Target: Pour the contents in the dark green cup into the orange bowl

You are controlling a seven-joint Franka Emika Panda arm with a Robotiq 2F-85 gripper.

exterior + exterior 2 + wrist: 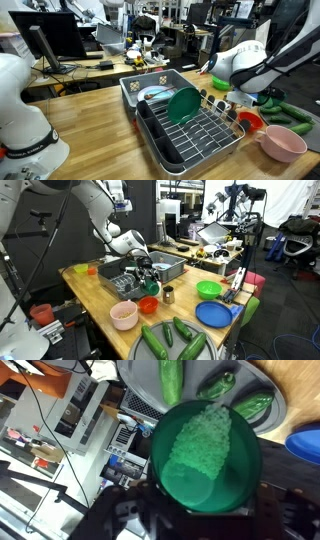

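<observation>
In the wrist view my gripper is shut on the dark green cup. I look into the cup's mouth and see pale green grains lying against its upper wall. In an exterior view the gripper holds the cup over the near end of the dish rack. The orange bowl sits on the table just in front of it, beside the pink bowl. The orange bowl also shows in an exterior view, below the gripper.
A grey dish rack holds a teal-green plate. A metal cup, a lime bowl and a blue dish stand nearby. Cucumbers lie on a grey plate at the table's front edge.
</observation>
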